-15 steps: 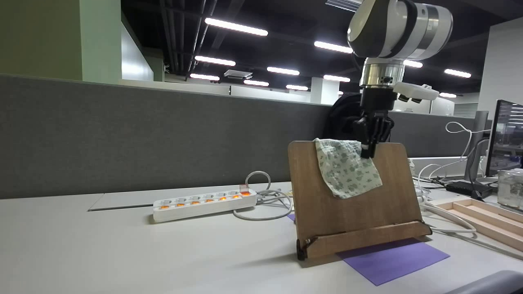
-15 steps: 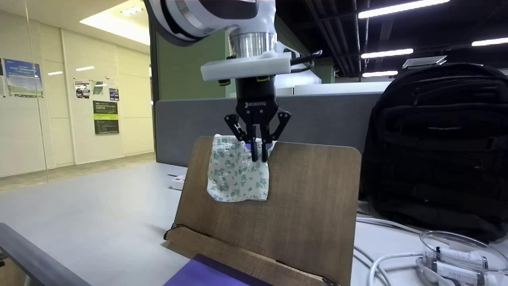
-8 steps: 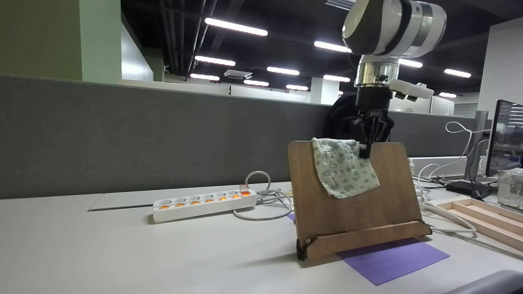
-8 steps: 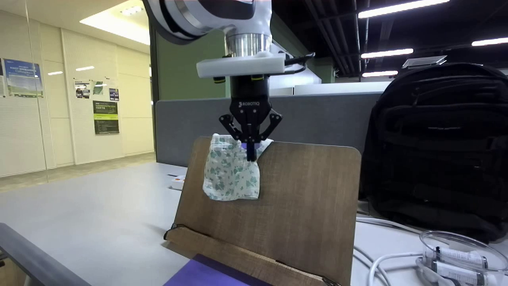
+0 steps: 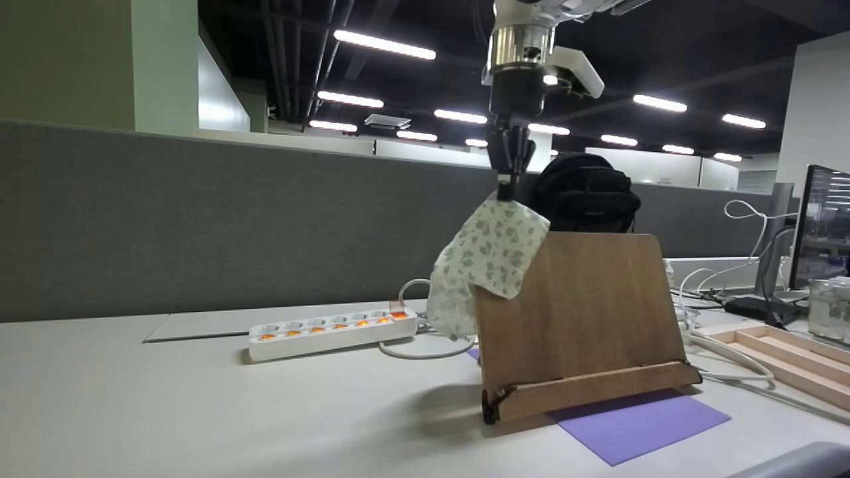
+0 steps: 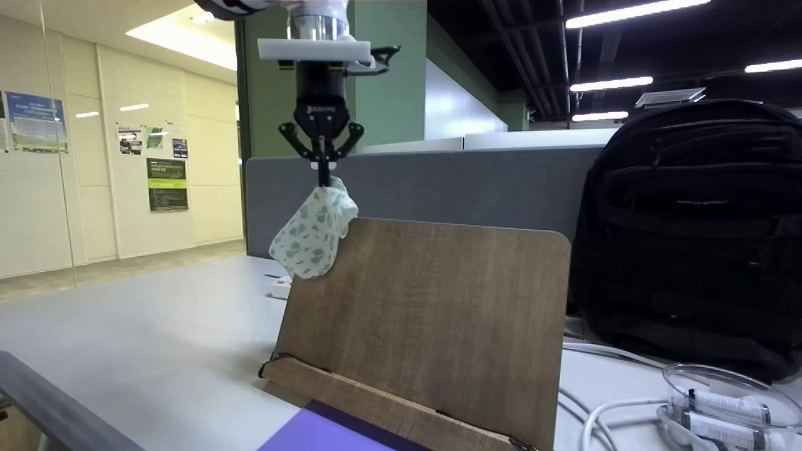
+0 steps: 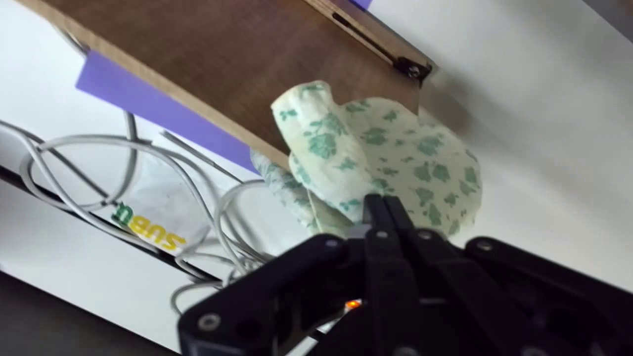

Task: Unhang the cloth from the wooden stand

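Leftward on the white table [image 5: 166, 398], in an exterior view, a power strip [image 5: 332, 336] with orange switches is set in front of a grey partition [image 5: 232, 226]. A pale cable [image 5: 420, 357] is looped just beside its right end and is partly hidden by the cloth [image 5: 495, 249]. Whitish with green sprigs, the cloth is hung from the gripper [image 5: 506, 191], whose fingers are together, its top being clamped between their tips. The upper left corner of the wooden stand [image 5: 584, 305] is covered by the cloth in both exterior views, one part being spread in front of the board and another reaching past its left edge. In the wrist view, cloth is seen on both sides of the corner; how much of the board is touched cannot be told. Tilted back above its low ledge, the stand is underlaid by a purple sheet [image 5: 644, 428]. Beyond the stand's top edge, a black backpack [image 5: 584, 192] is seen. Further right, a pale wooden tray [image 5: 787, 365] is placed near the stand, and a monitor [image 5: 823, 226] is only partly shown.
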Motion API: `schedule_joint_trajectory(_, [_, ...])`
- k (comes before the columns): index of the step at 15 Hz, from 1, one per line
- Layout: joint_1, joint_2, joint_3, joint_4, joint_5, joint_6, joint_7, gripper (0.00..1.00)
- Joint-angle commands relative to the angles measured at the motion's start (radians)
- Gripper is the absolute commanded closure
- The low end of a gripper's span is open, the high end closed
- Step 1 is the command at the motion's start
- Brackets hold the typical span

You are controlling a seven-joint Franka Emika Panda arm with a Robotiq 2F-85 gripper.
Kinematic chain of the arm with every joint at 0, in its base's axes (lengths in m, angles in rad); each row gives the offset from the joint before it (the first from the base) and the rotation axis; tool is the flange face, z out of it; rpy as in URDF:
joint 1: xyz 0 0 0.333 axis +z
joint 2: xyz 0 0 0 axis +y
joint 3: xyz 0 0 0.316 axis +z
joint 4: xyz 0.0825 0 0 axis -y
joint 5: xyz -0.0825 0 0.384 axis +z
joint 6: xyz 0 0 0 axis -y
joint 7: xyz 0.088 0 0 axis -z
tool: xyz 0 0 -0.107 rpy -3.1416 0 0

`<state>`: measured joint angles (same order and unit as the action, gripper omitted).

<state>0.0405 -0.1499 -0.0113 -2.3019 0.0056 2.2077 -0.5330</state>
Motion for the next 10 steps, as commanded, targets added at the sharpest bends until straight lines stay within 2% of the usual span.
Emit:
schedule_joint_trajectory(1, [0.053,0.041,0.044,0.095,0.014,-0.074,0.006,0.99])
schedule_joint_trajectory(6, [0.094,0.162,0.103,0.097,-0.004,-0.056,0.049,0.99])
schedule_joint_trajectory(10, [0.103,0.307,0.139,0.096,-0.029,-0.009,0.089,0.99])
